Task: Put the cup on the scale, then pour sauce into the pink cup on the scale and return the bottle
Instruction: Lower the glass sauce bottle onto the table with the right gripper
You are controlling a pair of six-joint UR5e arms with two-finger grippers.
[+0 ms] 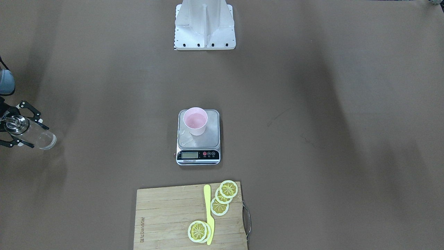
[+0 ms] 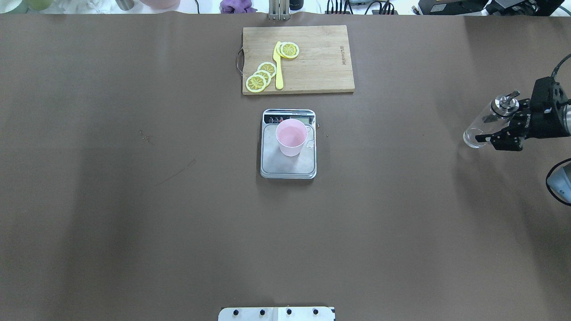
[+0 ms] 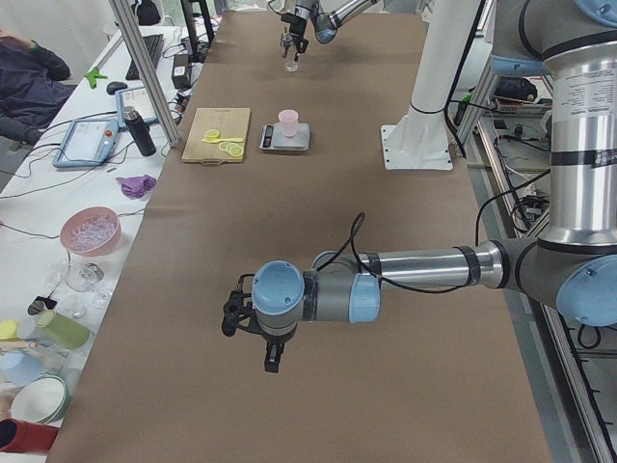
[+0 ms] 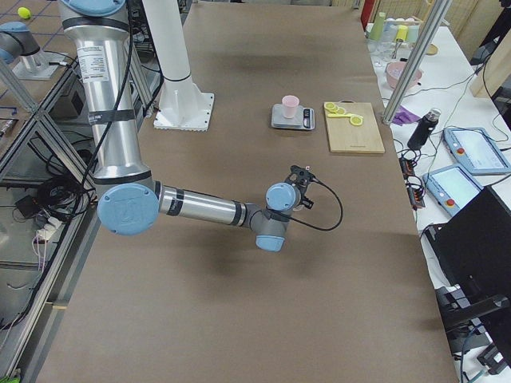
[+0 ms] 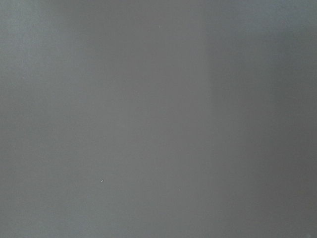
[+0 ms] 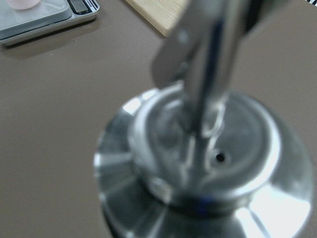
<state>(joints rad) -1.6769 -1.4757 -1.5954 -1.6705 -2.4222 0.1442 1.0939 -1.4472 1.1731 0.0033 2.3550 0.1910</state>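
Right claw (image 2: 490,139) is clamped round the glass bottle (image 2: 484,128), metal pourer cap poking up beside the fingers, out at the table (image 2: 134,200) edge. Well away from that claw, towards the middle, the pink cup (image 2: 291,137) sits on the scale (image 2: 285,168). Left claw (image 3: 253,333) hangs low; gaping or closed, can't tell.

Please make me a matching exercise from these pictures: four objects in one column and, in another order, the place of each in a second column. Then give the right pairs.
1 cup
2 bottle
3 yellow knife
4 scale

A between the fingers of the right gripper
B on the cutting board, beside lemon slices
C on the table, between cutting board and robot base
D on the scale's platform

Pairs: 1-D, 2-A, 3-B, 4-C.
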